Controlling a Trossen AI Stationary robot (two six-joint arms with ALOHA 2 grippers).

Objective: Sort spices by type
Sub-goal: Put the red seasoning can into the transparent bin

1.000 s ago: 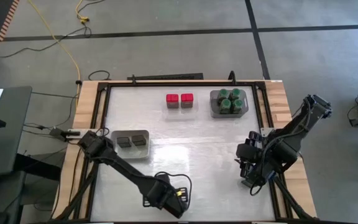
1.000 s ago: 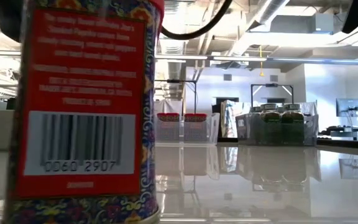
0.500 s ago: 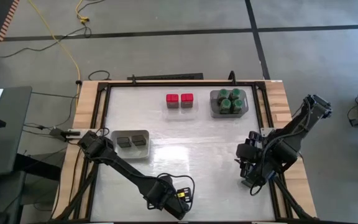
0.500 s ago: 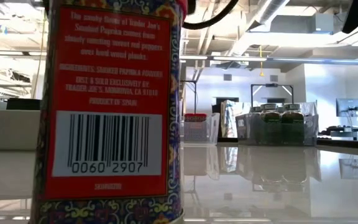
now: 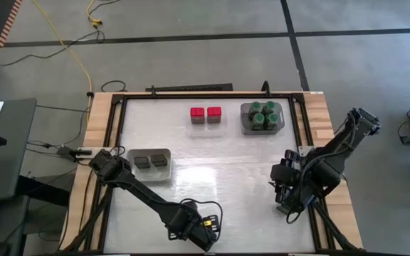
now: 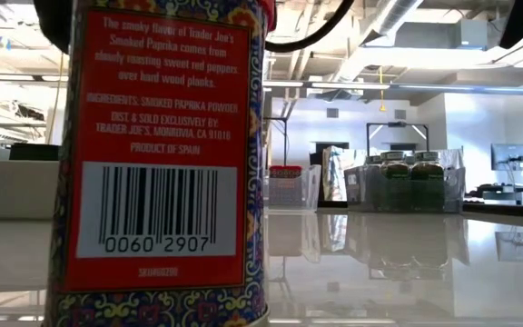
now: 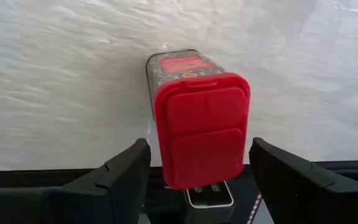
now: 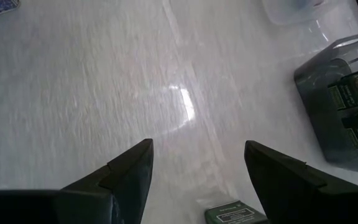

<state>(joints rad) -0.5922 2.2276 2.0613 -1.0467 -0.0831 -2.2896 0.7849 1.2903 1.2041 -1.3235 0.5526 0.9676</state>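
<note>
Between left end effector fingers: paprika tin

Red tin: "Trader Joe's Smoked Paprika" (barcode 0060 2907).

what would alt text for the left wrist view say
A red-lidded paprika tin stands on the white table, seen from above between the left gripper's two open dark fingers, which flank it without touching.
</note>
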